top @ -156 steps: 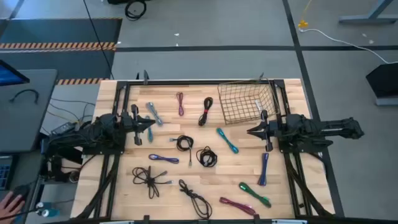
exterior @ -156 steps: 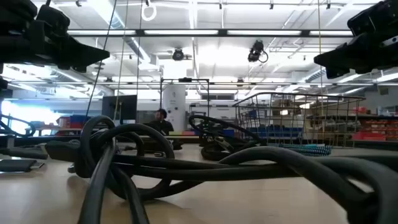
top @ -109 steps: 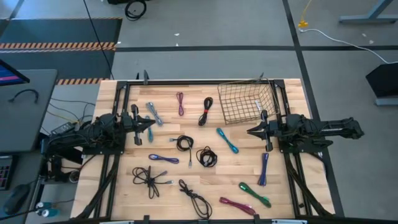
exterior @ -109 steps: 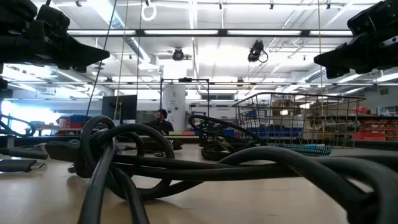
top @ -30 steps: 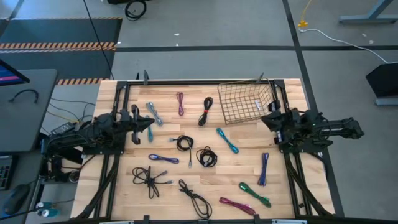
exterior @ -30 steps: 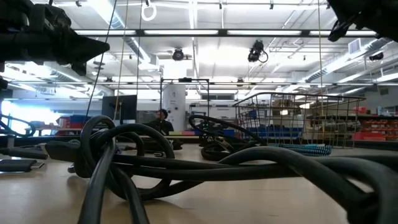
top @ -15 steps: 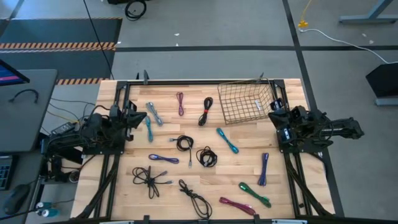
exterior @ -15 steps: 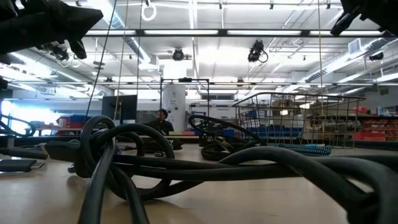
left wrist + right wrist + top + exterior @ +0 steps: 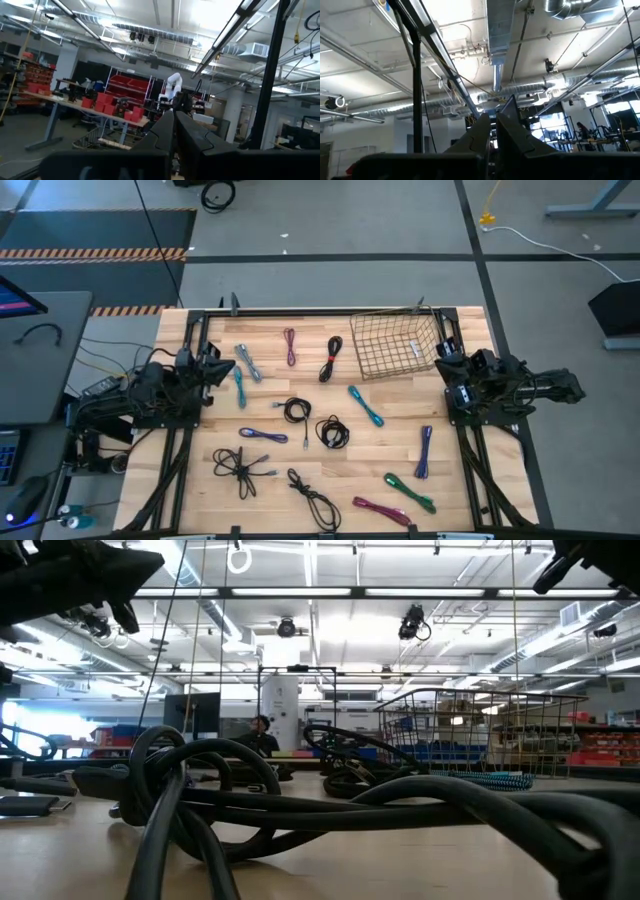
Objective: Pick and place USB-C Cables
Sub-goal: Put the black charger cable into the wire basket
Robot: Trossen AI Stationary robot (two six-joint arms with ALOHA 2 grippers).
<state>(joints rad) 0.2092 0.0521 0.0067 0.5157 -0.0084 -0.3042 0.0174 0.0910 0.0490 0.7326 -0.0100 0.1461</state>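
Note:
Several USB-C cables lie apart on the wooden table: a silver-blue one (image 9: 248,362), a purple one (image 9: 290,346), a black one (image 9: 331,359), a teal one (image 9: 366,406), black coils (image 9: 332,431), a green one (image 9: 410,492) and a magenta one (image 9: 381,510). A black cable (image 9: 300,810) fills the front of the low view. My left gripper (image 9: 228,364) (image 9: 174,116) is at the table's left edge, shut, empty and tipped upward. My right gripper (image 9: 440,361) (image 9: 495,112) is at the right edge, also shut, empty and tipped upward.
A wire basket (image 9: 395,345) (image 9: 480,730) stands at the far right of the table, close to my right gripper. A person (image 9: 260,730) sits in the room beyond the table. A white cord with a yellow end (image 9: 487,220) lies on the floor.
Both grippers have tipped their fingers upward and rolled a little, drawing back toward their own sides of the table. They rose out of the low view's middle toward its top corners. Both stayed shut. The cables have not moved.

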